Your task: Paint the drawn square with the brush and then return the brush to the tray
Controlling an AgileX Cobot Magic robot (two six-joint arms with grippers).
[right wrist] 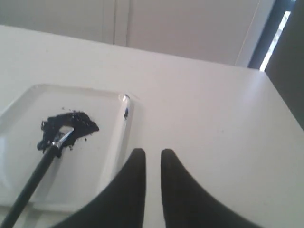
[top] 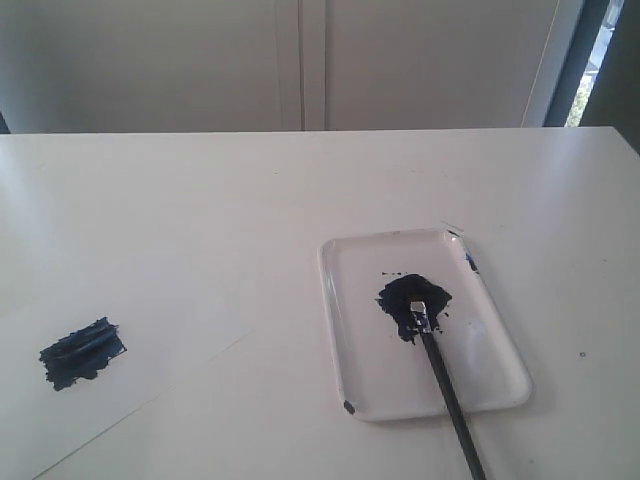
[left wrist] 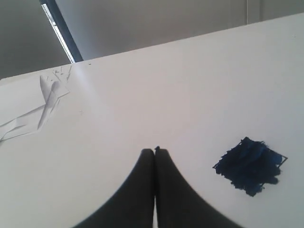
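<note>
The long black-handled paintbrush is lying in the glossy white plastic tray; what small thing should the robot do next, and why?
Probably just lift the right pincer away and finish. The drawn square is a filled dark-navy patch, the long black-handled paintbrush rests in the glossy white plastic tray with bristles in its puddle, and the pincer holds nothing.

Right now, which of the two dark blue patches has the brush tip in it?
The puddle inside the white tray: the brush lies with its bristles in it. The other patch, on the paper sheet, has nothing on it.
</note>
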